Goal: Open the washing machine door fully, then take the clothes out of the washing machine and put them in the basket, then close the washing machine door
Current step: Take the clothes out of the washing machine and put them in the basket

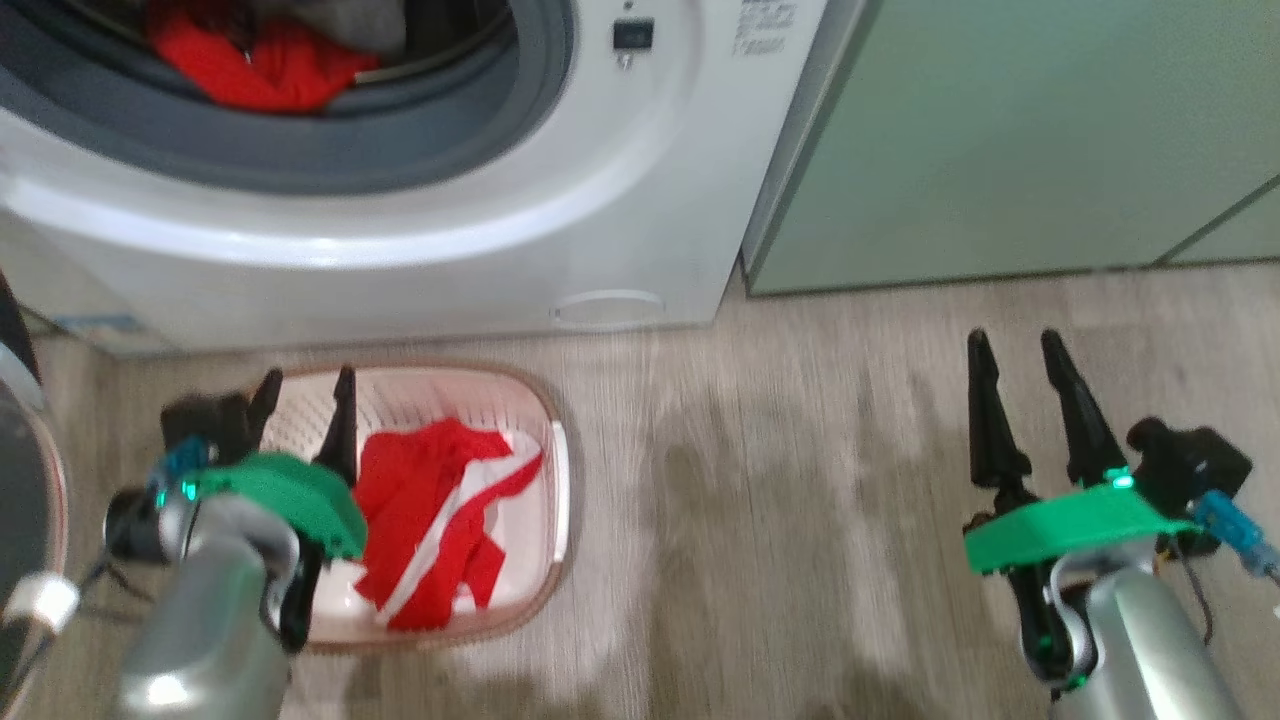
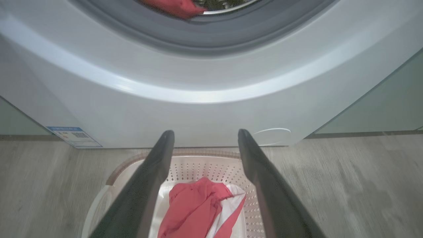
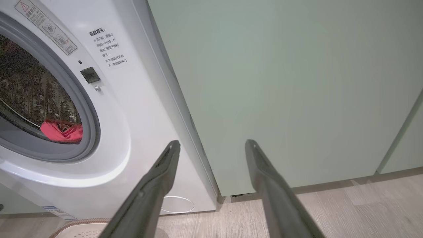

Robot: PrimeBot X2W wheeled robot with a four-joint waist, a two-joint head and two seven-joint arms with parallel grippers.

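The white washing machine (image 1: 640,200) stands with its drum mouth uncovered. Its glossy black door (image 1: 22,500) is swung out at the far left edge. Red clothes (image 1: 260,70) lie inside the drum, also seen as red clothes (image 3: 62,130) in the right wrist view. The cream basket (image 1: 560,470) sits on the floor before the machine, holding a red and white garment (image 1: 430,510). My left gripper (image 1: 308,378) hovers open over the basket's left half, with the garment (image 2: 195,208) lying loose below its fingers. My right gripper (image 1: 1014,340) stands open over bare floor, empty.
Pale green cabinets (image 1: 1000,140) stand right of the machine, directly ahead of the right gripper (image 3: 213,142). Wood-look floor (image 1: 800,500) stretches between the basket and the right arm. A small oval service flap (image 1: 608,308) sits low on the machine front.
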